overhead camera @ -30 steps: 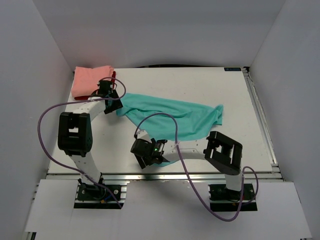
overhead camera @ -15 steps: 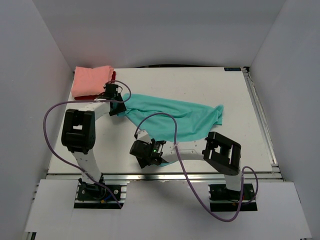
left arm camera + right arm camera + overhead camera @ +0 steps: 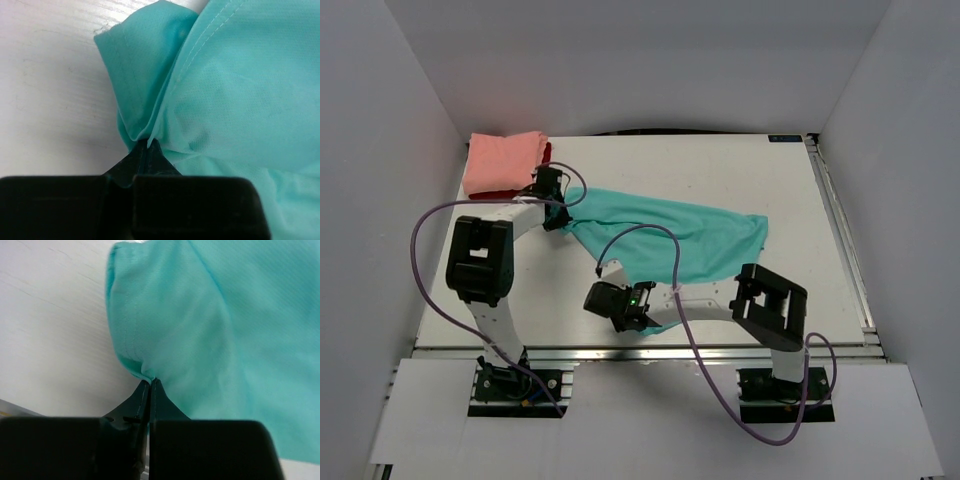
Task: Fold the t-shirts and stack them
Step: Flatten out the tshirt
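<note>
At the far left corner of the table (image 3: 800, 190) I see the salmon-pink t-shirt (image 3: 503, 160) folded, lying on top of the dark red t-shirt (image 3: 547, 151), of which only a thin strip shows at the edges. Just to the right of that stack, my left pincer (image 3: 148, 143) is pressed together on a hemmed corner of the teal t-shirt (image 3: 695, 235); in the left wrist view the cloth bunches into a fold right at the fingertips, with bare table to the left of it. The teal shirt lies unfolded and rumpled across the middle of the table, reaching from that pinched corner toward the right side. Its nearer left corner runs down toward the near edge of the table, where my right pincer (image 3: 150, 382) is closed tight on the hem, the fabric puckering at the tips. Both purple cables (image 3: 425, 250) loop above the arms.
</note>
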Controlling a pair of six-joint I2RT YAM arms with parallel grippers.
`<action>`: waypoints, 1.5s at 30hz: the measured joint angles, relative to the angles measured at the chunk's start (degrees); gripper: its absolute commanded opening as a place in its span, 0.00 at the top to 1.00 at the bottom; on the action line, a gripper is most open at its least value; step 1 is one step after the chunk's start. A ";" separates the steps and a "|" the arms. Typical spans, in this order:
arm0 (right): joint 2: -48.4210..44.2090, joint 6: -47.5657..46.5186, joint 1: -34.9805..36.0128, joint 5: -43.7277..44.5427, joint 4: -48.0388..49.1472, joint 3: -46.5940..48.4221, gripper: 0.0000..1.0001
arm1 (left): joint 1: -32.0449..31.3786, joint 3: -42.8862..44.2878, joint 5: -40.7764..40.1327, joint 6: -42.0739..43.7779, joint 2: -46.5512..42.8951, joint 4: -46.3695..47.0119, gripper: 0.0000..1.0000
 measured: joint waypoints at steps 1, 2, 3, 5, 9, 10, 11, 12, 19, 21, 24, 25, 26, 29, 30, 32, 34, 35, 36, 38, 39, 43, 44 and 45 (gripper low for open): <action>-0.55 -0.04 0.00 0.31 -1.11 -0.28 1.00 | -0.02 0.85 -0.20 0.17 -0.26 -1.42 1.00; -1.46 -0.11 0.00 0.92 -2.95 -0.72 1.00 | -0.04 2.25 -0.42 0.39 -0.61 -3.37 1.00; -2.60 -0.20 0.00 1.68 -5.27 -0.98 1.00 | -0.04 4.04 -0.59 0.61 -1.11 -5.18 1.00; -6.23 -0.37 -0.31 4.07 -9.86 -1.07 1.00 | -0.07 8.44 -0.92 0.94 -2.84 -8.52 1.00; -19.30 -1.81 -2.80 9.75 -17.18 0.85 1.00 | -0.07 19.15 -1.79 1.16 -7.54 -14.14 1.00; -22.64 -2.29 -3.67 10.88 -17.88 1.81 1.00 | -0.07 22.03 -1.81 1.14 -9.49 -14.58 1.00; -26.47 -3.17 -5.03 12.17 -19.04 3.41 1.00 | -0.09 24.76 -1.90 1.05 -11.34 -16.04 1.00; -29.94 -3.82 -6.19 13.53 -19.85 5.31 1.00 | -0.11 26.84 -1.95 0.92 -13.18 -16.94 1.00; -43.52 -9.38 -10.12 22.14 -25.92 23.10 1.00 | -0.11 33.94 -1.81 -1.38 -23.23 -22.80 1.00; -45.77 -11.10 -10.12 23.41 -27.65 26.01 1.00 | -0.11 35.67 -1.64 -1.95 -24.50 -25.03 1.00; -48.72 -13.79 -10.12 24.26 -29.46 28.50 1.00 | -0.11 37.81 -1.16 -2.67 -25.81 -28.50 1.00; -49.88 -14.71 -10.12 24.33 -29.86 28.98 1.00 | -0.11 37.73 -0.55 -2.97 -26.64 -29.62 1.00; -50.99 -15.67 -10.12 24.37 -30.14 29.46 1.00 | -0.11 37.31 -0.07 -3.21 -27.63 -30.60 1.00; -52.98 -18.01 -10.12 24.24 -31.43 32.46 1.00 | -0.11 34.60 2.45 -4.26 -32.17 -33.22 1.00; -53.22 -18.71 -10.12 24.09 -31.63 34.03 1.00 | -0.11 33.99 3.32 -4.57 -33.75 -34.25 1.00; -53.48 -20.04 -10.12 23.50 -32.22 37.48 1.00 | -0.20 33.31 5.51 -5.18 -37.09 -36.26 1.00; -53.27 -21.33 -10.12 22.62 -32.70 41.18 1.00 | -0.26 33.31 7.63 -5.60 -40.35 -37.94 1.00; -53.16 -21.84 -10.12 22.01 -32.81 42.64 1.00 | -0.26 33.53 8.63 -5.75 -41.90 -39.06 1.00; -53.05 -22.34 -10.12 21.51 -32.89 43.91 1.00 | -0.26 34.32 9.60 -5.84 -43.25 -40.68 1.00; -52.68 -23.28 -10.12 20.26 -33.51 46.45 1.00 | -0.26 36.81 11.37 -6.03 -44.85 -43.43 1.00; -52.24 -23.58 -10.12 19.74 -33.88 47.98 1.00 | -0.26 39.06 12.28 -6.19 -45.20 -45.07 1.00; -49.27 -25.27 -10.14 18.08 -35.15 55.45 1.00 | -0.26 48.11 15.10 -7.04 -44.28 -49.33 1.00; -48.33 -25.86 -10.14 17.97 -35.26 57.07 1.00 | -0.26 49.27 15.32 -7.21 -44.11 -49.77 1.00; -47.60 -26.27 -10.12 17.99 -35.21 57.86 1.00 | -0.26 49.42 15.34 -7.26 -44.09 -49.90 1.00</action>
